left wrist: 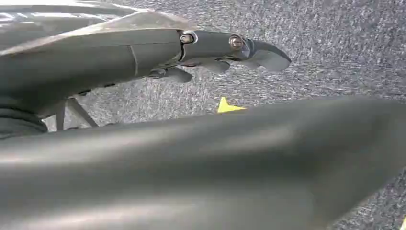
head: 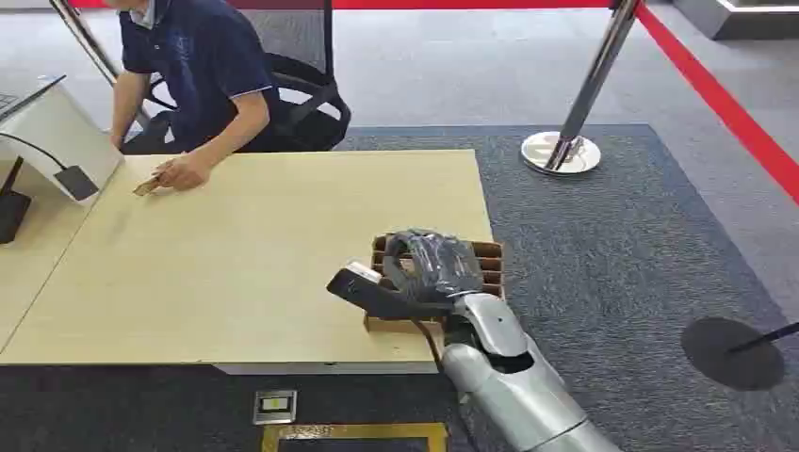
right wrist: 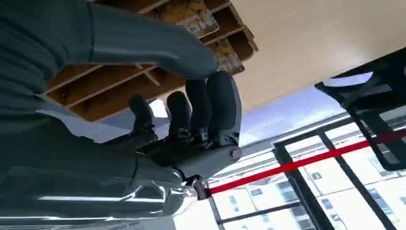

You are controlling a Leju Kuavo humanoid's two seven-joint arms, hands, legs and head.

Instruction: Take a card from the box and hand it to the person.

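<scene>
Fingers of one right hand curl empty above one box; left hand unclear.

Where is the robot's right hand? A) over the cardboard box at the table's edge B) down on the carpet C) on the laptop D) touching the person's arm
A: the right hand hovers over the slotted cardboard box at the near edge of the table, far from the person seated on the other side.
</scene>
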